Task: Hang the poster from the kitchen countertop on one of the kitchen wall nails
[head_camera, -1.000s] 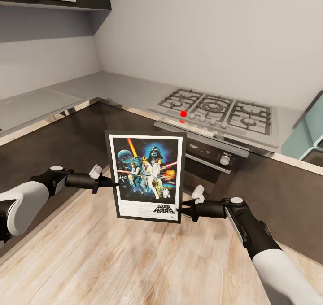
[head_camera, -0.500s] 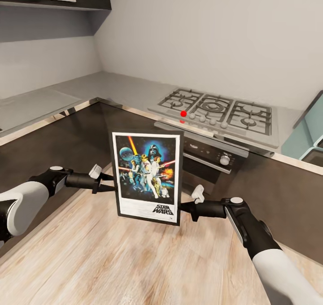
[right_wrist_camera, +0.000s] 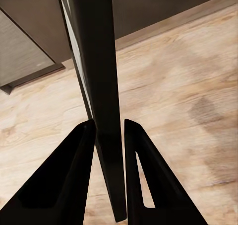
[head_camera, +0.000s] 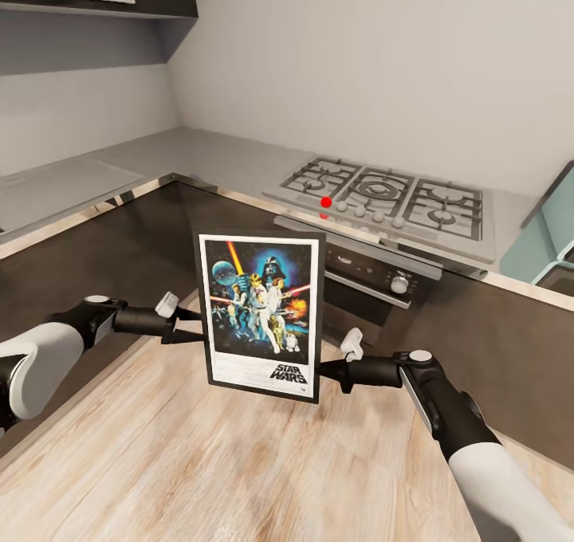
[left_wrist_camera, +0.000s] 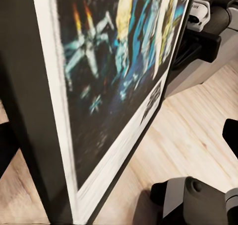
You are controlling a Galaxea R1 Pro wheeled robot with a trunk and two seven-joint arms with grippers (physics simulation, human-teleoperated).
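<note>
The poster (head_camera: 259, 316) is upright in the air over the wood floor (head_camera: 199, 462), near the countertop (head_camera: 199, 159). The right gripper (head_camera: 321, 371) pinches its lower right edge. The left gripper (head_camera: 195, 326) is at its left edge with fingers spread.

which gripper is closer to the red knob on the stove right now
Right. The right gripper, pinching the poster at its lower edge, sits almost straight below the red knob. The left gripper, at the poster's opposite edge, is farther off to the side.
</note>
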